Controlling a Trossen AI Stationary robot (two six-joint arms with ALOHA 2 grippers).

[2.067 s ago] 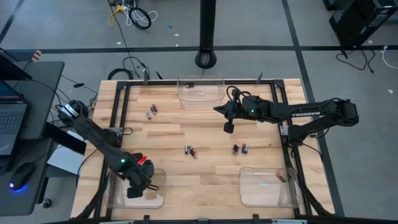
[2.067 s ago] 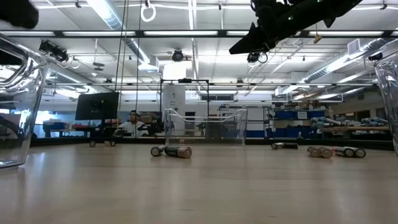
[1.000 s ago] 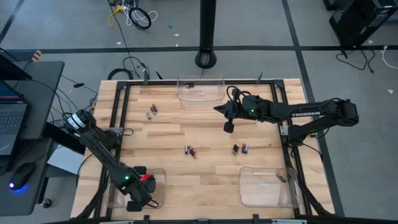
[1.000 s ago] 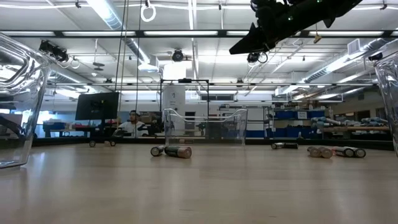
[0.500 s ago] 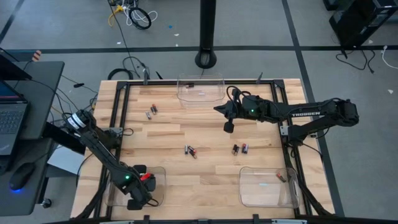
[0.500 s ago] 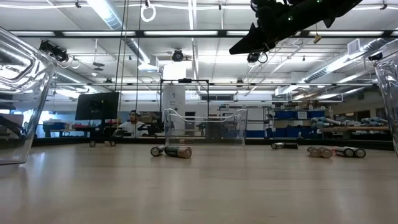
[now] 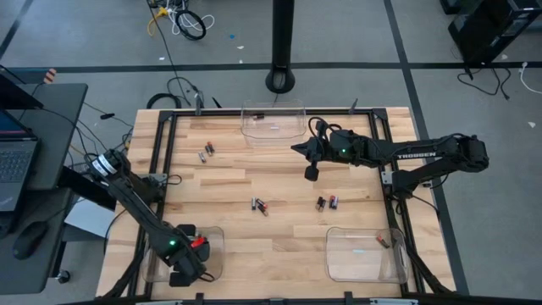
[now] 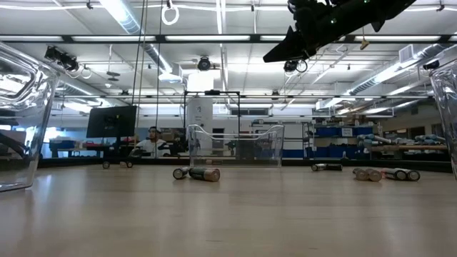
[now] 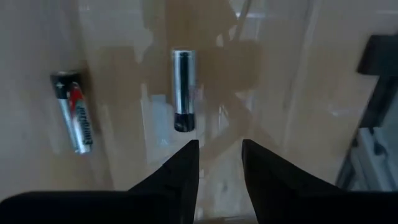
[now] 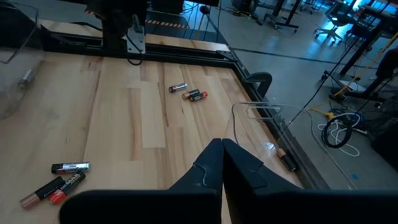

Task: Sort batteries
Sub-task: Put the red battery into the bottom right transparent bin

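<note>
The left tool (image 7: 188, 273) hangs over the clear bin (image 7: 216, 233) at the near-left corner of the desk (image 7: 229, 182), its fingers (image 9: 181, 175) narrowly parted and holding nothing. In the left wrist view a silvery battery (image 9: 184, 89) lies straight ahead of that gap, its long axis in line with the fingers, and a black and silver AA cell (image 9: 74, 119) lies off to one side of them; both seem to rest in the bin.

The unsorted batteries lie well away from this tool, toward mid-desk: a group of three, two pairs close together, and three more (image 7: 206, 152) further back. The right tool (image 7: 312, 173), fingers pressed together and empty, hovers above the desk, nearest the two pairs (image 10: 61, 179).
</note>
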